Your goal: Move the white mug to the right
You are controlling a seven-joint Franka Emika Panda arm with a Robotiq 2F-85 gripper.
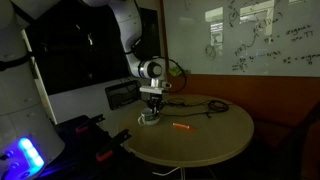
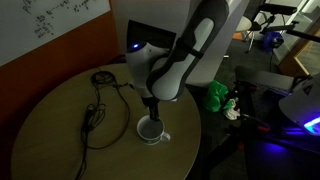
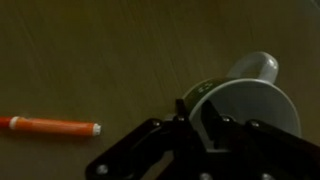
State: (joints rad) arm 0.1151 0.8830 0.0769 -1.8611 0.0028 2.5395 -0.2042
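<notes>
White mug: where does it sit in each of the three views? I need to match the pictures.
Exterior view: the white mug is on the left part of the round table, under the gripper, left of the orange marker.
Exterior view: the mug is at lower centre, right of the black cable.
Wrist view: the mug is right of centre, with the marker far left.
Shared landmark: the gripper, right at the mug in all three.

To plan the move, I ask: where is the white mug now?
In an exterior view the white mug stands on the round table near its edge, directly under the gripper, with the orange marker lying beside it, apart.
</notes>
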